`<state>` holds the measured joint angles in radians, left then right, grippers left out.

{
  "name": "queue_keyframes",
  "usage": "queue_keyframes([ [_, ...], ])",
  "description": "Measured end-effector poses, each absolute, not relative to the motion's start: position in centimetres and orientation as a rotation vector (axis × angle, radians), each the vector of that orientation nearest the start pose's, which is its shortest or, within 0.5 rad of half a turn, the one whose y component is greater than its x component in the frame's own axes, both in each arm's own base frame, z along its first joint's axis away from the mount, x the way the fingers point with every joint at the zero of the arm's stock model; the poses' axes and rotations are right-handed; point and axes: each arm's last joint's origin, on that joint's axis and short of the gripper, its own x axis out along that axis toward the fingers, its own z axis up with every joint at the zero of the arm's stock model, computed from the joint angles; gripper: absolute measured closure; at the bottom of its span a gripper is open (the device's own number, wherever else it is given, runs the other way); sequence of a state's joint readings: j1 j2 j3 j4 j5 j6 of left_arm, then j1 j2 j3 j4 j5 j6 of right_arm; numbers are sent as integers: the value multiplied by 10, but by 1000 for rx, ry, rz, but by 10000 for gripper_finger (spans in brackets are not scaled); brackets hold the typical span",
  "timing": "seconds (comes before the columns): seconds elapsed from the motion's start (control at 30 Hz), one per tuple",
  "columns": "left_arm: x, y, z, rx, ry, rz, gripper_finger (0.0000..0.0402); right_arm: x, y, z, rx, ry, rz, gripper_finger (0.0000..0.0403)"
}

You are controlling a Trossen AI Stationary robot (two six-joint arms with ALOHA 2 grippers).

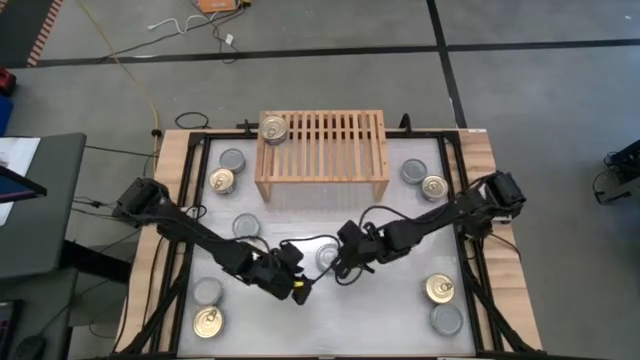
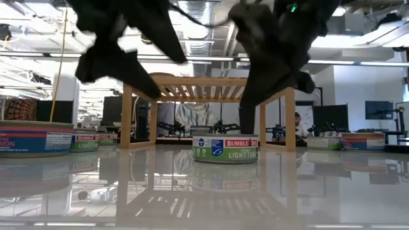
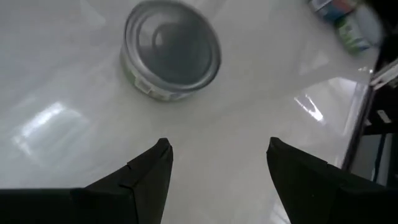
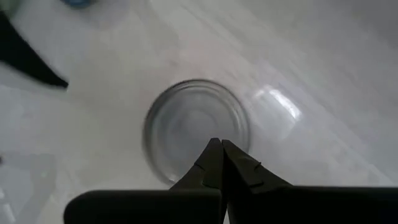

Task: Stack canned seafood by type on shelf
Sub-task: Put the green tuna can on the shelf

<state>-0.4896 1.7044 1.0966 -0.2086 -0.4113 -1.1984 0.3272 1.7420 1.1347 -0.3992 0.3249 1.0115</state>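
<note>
White table (image 1: 320, 215) viewed from directly above, framed by pale wooden edges on both sides. Against its far edge, a low light-wood slatted shelf (image 1: 322, 145) carrying just one gold-topped can (image 1: 273, 128) at its left end. Nearly all slats bare, so ample room for stacks, probably gold tops in one place and silver in another. Two dark arms reaching in from the left and right edges, meeting near the middle front of the table. Left gripper (image 1: 298, 290) hovering well above the tabletop, fingers spread wide and empty, aimed at a silver-topped tuna can (image 1: 327, 257) just ahead, seemingly lined up to straddle its rim. Right gripper (image 4: 217, 146) pinched fully closed, holding nothing, poised directly over that same can, perhaps to steady or nudge it. Bare tabletop between this can and the shelf front, giving an open path for carrying. Remaining cans (image 1: 433, 186) scattered toward the table's sides and front corners, silver and gold tops mixed, well apart from both grippers and posing little risk of a bump.
</note>
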Motion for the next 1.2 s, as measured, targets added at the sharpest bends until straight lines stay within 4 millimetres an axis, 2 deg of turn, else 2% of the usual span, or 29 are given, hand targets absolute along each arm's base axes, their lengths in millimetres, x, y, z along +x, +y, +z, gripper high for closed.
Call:
queue_keyframes([
  [0.13,332,-153,187,-829,697,351,152,337,100,193,593,849,-458,380],
  [0.33,346,-141,172,-851,716,344,152,338,96,193,567,854,-448,380],
  [0.57,349,-125,169,-779,743,394,152,337,103,192,567,856,-430,380],
  [0.73,347,-121,167,-693,779,388,152,340,106,177,593,882,-468,380],
  [0.9,345,-119,165,-655,792,410,152,339,107,180,598,841,-514,380],
  [1.07,343,-119,163,-610,817,407,152,322,106,192,508,915,-522,380],
  [1.2,344,-119,164,-654,799,418,152,293,106,197,434,1030,-674,380],
])
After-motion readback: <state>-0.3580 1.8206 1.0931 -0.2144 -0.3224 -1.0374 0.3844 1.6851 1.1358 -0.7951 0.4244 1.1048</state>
